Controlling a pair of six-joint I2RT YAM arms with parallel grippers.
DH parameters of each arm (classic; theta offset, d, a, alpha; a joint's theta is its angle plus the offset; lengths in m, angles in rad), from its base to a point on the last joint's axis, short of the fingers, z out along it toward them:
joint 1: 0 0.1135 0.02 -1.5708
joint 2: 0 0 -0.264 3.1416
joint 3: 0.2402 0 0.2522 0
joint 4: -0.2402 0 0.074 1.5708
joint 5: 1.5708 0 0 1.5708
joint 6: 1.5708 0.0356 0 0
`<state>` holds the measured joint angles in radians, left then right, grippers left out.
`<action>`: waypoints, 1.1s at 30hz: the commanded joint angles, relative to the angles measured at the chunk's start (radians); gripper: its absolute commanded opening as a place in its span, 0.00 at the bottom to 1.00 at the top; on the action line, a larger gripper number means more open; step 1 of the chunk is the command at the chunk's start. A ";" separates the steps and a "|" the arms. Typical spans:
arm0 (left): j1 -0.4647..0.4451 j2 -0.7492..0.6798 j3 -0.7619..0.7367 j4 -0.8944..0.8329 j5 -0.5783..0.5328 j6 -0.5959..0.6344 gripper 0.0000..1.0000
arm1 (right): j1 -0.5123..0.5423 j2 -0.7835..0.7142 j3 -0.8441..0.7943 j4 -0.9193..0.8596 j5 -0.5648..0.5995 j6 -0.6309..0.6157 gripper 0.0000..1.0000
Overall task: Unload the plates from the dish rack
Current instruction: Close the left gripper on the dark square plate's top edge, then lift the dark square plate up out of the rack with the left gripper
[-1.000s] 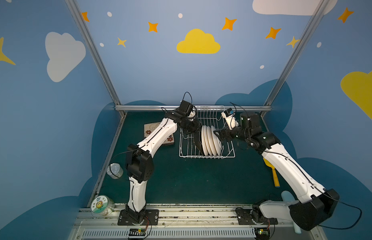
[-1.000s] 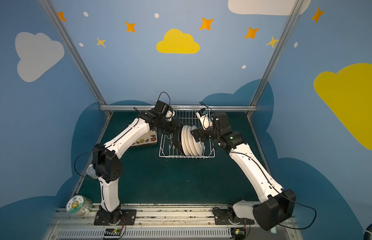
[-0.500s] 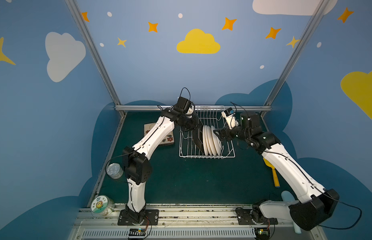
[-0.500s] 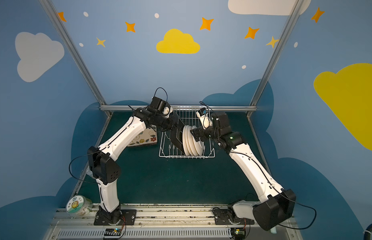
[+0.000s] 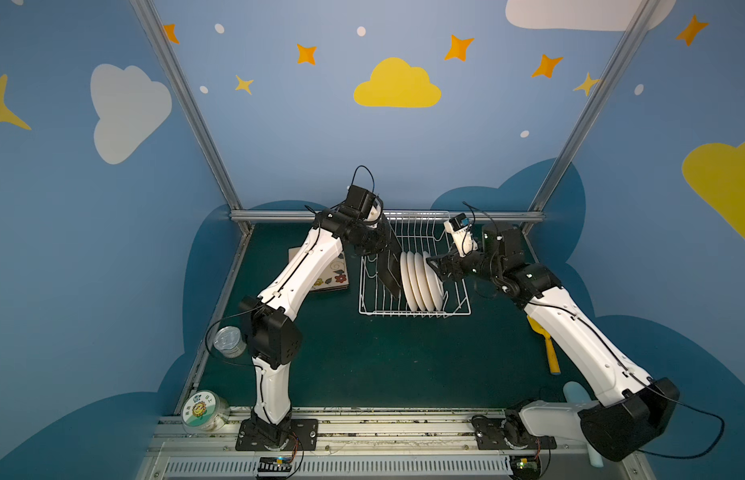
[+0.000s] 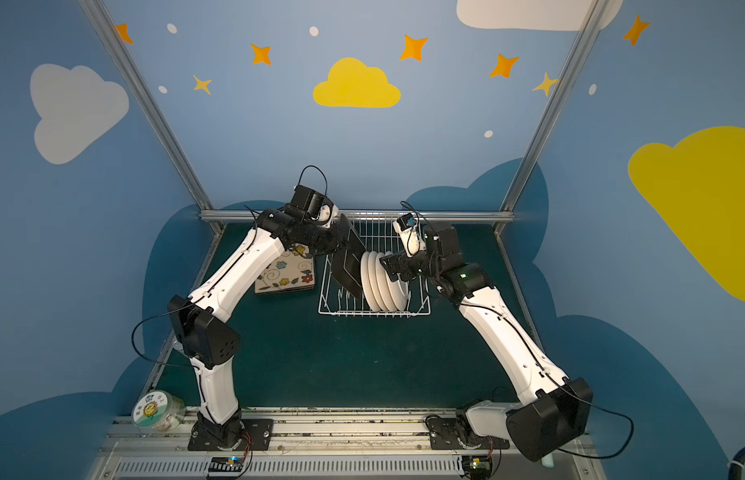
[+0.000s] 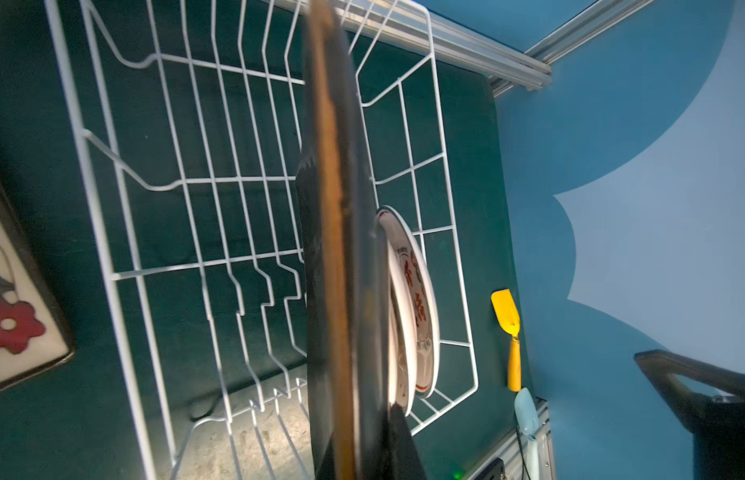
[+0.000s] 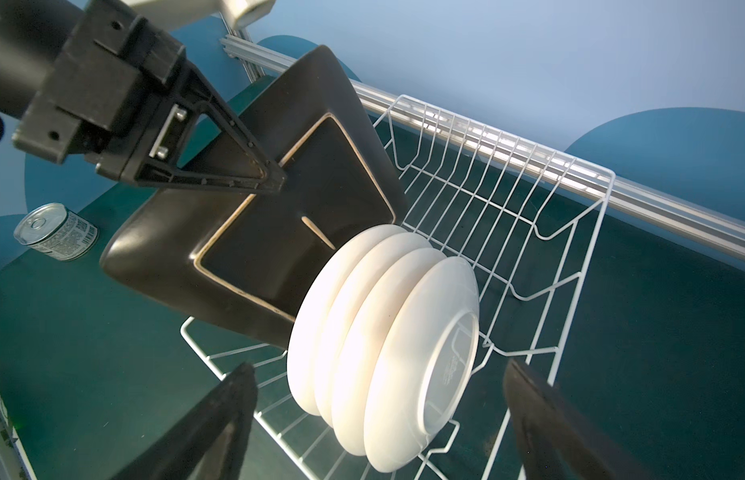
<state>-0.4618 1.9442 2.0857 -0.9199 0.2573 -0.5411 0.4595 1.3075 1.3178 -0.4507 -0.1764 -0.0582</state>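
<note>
Clamping the black-backed square plate (image 8: 279, 232) by its upper edge with the left gripper (image 8: 275, 183), jaws shut tight on it. Hanging tilted over the left half of the dish rack (image 5: 416, 314), dark back turned toward the four round plates (image 5: 420, 278) and just beside the nearest; impossible to tell whether the low corner is clear of the tines. Standing on edge in the rack's right half, those four, with the row's long axis running left to right across the rack. Hovering wide open with the right gripper (image 5: 436, 266) just right of that row, gripping nothing. Likely next: up and away leftward, toward the flowered square plates (image 6: 285, 274) lying flat left of the rack. For the round ones, clearly nearer from the right arm's side.
</note>
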 commanded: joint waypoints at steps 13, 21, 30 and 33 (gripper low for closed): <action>0.023 -0.086 0.116 0.033 -0.017 0.063 0.03 | -0.002 -0.001 0.000 0.066 -0.060 0.069 0.92; 0.031 -0.063 0.228 -0.012 -0.104 0.179 0.03 | -0.002 0.016 0.026 0.074 -0.076 0.120 0.93; 0.029 -0.072 0.279 0.036 -0.171 0.365 0.03 | -0.014 0.066 0.091 0.053 -0.110 0.242 0.97; 0.025 -0.094 0.239 0.074 -0.201 0.440 0.03 | -0.028 0.080 0.111 0.045 -0.133 0.287 0.97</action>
<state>-0.4366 1.9320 2.3199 -0.9920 0.0883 -0.2150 0.4450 1.3754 1.3876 -0.4023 -0.2756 0.1631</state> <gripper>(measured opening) 0.121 0.966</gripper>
